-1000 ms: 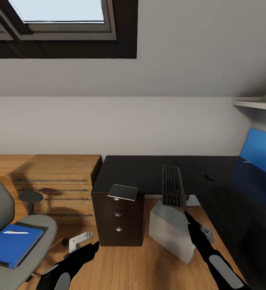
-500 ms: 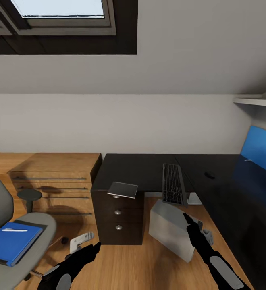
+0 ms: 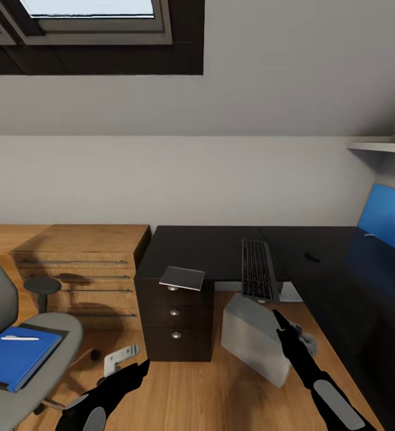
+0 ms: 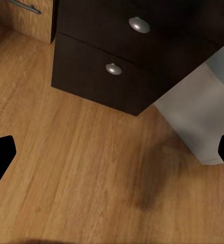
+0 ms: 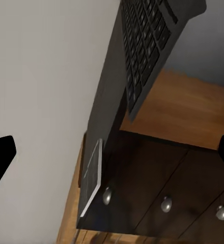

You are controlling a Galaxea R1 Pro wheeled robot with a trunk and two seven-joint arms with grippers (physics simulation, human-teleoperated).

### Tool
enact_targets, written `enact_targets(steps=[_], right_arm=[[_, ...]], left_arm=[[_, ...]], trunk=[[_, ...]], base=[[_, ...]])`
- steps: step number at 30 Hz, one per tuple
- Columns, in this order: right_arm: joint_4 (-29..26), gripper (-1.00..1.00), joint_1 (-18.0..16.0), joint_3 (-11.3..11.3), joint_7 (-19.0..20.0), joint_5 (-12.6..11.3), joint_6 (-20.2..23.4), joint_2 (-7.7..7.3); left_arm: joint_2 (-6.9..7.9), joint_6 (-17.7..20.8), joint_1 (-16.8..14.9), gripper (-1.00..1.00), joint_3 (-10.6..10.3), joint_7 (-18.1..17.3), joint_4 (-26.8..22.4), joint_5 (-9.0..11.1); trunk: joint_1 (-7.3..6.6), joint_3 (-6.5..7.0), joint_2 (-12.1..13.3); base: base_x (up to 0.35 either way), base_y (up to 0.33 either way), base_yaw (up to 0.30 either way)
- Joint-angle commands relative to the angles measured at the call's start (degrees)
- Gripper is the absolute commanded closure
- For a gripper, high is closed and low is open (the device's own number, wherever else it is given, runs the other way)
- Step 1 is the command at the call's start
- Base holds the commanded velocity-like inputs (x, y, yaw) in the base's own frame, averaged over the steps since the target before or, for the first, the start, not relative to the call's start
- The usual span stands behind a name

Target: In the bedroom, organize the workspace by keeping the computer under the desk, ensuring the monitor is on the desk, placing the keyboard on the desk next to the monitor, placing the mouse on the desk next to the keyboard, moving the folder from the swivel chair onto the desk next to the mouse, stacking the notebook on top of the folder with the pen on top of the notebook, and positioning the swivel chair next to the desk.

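Black glossy desk (image 3: pixel 221 251) runs along the grey wall, its drawer unit (image 3: pixel 175 326) at the near left corner. Light wood cabinet (image 3: pixel 81 263) stands just left of the desk. Grey swivel chair (image 3: pixel 0 311) sits well left of the desk, out on the plank floor (image 3: pixel 209 395). Grey-white computer (image 3: pixel 254 338) stands tilted on the floor, just right of the drawer unit, partly under the desk edge. Blue folder (image 3: pixel 15 356) lies on the chair seat, with the white pen (image 3: pixel 19 338) on top of it. Keyboard (image 3: pixel 257 269) lies on the desk, its near end overhanging the front edge. Grey notebook (image 3: pixel 182 278) overhangs the desk corner above the drawers. Small dark mouse (image 3: pixel 310 257) rests on the desk, right of the keyboard. Left gripper (image 4: pixel 112 152) hangs over the floor before the drawers, jaws spread wide. Right gripper (image 5: pixel 112 152) points past the keyboard's near end, jaws spread wide, nothing between them.
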Motion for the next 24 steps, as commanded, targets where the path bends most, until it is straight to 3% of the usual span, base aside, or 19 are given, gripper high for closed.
enact_targets(steps=[1, 7, 24], right_arm=[[-0.01, -1.0, -0.05, 0.3, 0.31, -0.64, 0.03, -0.77], [-0.04, -1.0, -0.05, 0.23, 0.72, -0.59, -0.04, -1.4], [-0.13, -1.0, -0.05, 0.13, 0.87, -0.77, -0.05, -1.37]], left_arm=[[0.0, 0.13, -0.04, -1.0, -0.04, 0.53, -0.05, 0.61], [0.0, 0.13, -0.02, -1.0, -0.04, 0.53, 0.0, 0.6], [0.0, 0.13, -0.02, -1.0, -0.05, 0.53, 0.01, 0.6]], trunk=[[0.23, -0.24, -0.45], [1.54, -1.32, -2.85], [5.28, -4.37, -9.67]], base=[[0.0, 0.0, 0.0], [0.0, 0.0, 0.0], [0.0, 0.0, 0.0]])
